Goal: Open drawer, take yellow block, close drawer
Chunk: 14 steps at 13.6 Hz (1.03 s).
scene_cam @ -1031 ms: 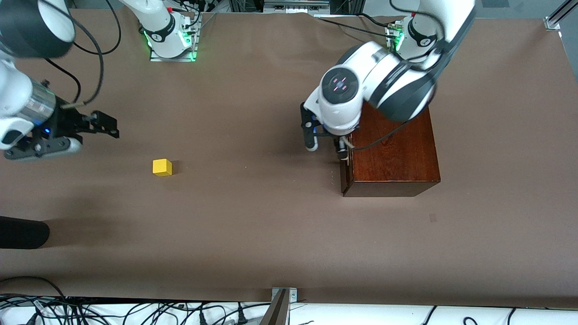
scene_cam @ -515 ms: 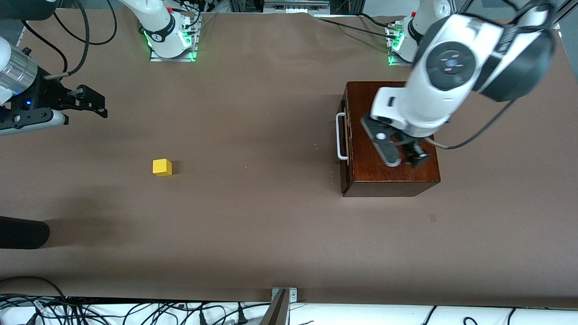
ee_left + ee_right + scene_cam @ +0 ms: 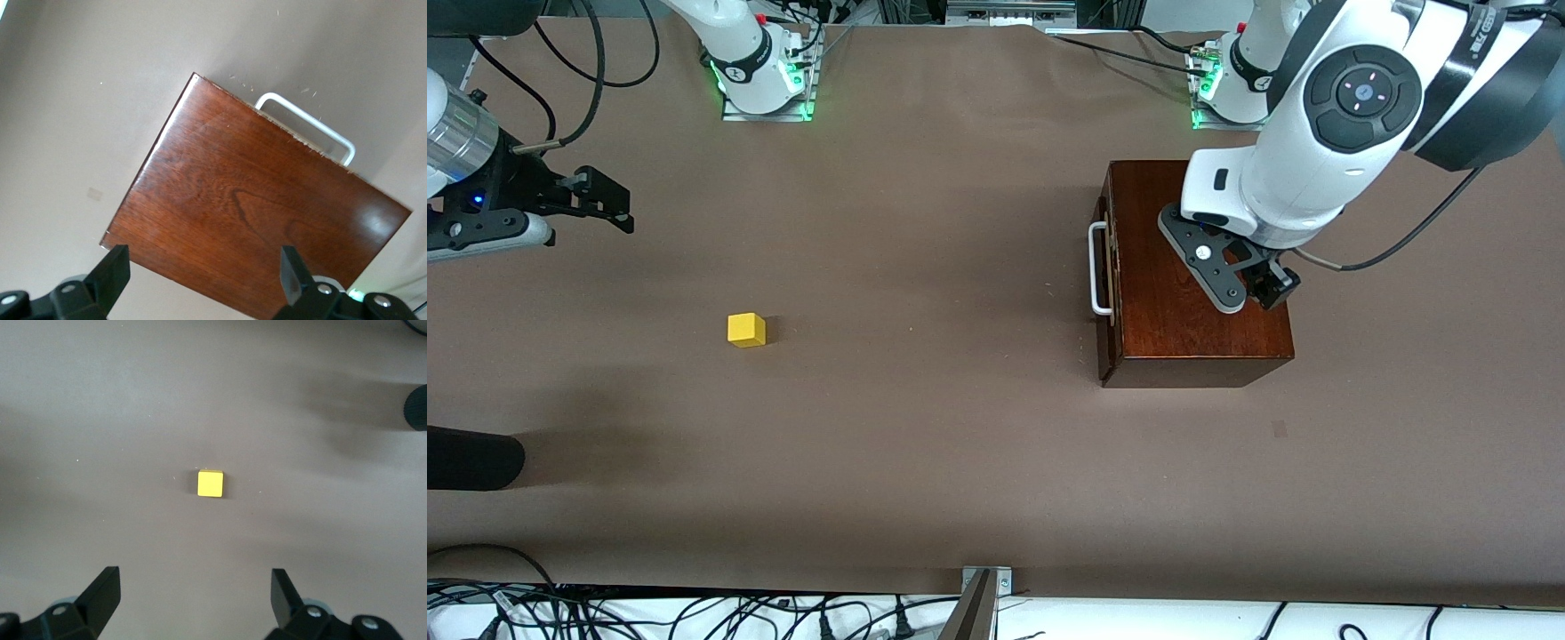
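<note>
1. Right gripper [image 3: 583, 203]. Held in the air over bare table at the right arm's end, at about nine o'clock in the front view. Fingers released, spread wide, nothing between them; the right wrist view shows both tips [image 3: 100, 590] apart over bare cloth.

2. Yellow block [image 3: 746, 329]. Small cube standing alone on the table [image 3: 925, 444], outside the box and well apart from it. In the front view it lies at about four o'clock from the right gripper, nearer the front camera. In the right wrist view the block [image 3: 210, 483] shows at twelve o'clock from the gap between the fingers, roughly centred on it. Faces plain and equal, so no long axis to favour. The right arm is judged much the nearer of the two.

3. Drawer [image 3: 1104, 267]. Pushed in, its dark front flush with the box, facing the right arm's end of the table. White bar handle [image 3: 1096, 269] stands clear of the front, untouched.

4. Wooden box [image 3: 1200, 338]. Glossy reddish-brown, toward the left arm's end of the table, at about three o'clock in the front view.

5. Left gripper [image 3: 1249, 289]. Over the box lid. Fingers released and empty; the left wrist view shows both tips [image 3: 113, 270] wide apart above the lid [image 3: 253, 207]. The handle lies at about nine o'clock from it in the front view.

6. Judgement. With the block out and the drawer shut, the coming move turns on item 2.
</note>
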Motion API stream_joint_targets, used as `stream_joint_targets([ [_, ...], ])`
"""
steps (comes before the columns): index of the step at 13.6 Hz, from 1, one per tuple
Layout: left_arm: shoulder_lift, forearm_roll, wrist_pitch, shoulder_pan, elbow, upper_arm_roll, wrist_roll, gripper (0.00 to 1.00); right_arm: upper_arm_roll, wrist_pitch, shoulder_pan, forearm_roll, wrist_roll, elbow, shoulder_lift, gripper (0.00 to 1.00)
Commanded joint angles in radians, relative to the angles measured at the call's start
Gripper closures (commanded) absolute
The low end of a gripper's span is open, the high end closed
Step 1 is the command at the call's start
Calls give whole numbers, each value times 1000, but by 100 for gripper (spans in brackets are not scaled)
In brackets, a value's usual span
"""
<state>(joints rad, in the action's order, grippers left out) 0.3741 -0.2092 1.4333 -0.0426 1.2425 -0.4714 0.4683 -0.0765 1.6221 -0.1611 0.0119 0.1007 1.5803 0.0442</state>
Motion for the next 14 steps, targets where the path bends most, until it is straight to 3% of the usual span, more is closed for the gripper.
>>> stream_joint_targets([
  [1,-88,141,-21,-25,27,164,-164,0,6,-10,6,-15,7,-3,-12,0],
  [3,-153,185,-19,-39,78,281,-218,0,3,-8,9,-13,7,-3,-6,0],
  [7,-195,185,50,-49,141,431,-244,0,4,-4,9,-13,7,-3,-6,0],
  [9,-262,171,213,-48,266,474,-325,0,3,-4,9,-13,5,-3,-6,0],
  [14,-323,143,229,-42,356,491,-499,0,3,-7,9,-13,5,-3,-4,0],
])
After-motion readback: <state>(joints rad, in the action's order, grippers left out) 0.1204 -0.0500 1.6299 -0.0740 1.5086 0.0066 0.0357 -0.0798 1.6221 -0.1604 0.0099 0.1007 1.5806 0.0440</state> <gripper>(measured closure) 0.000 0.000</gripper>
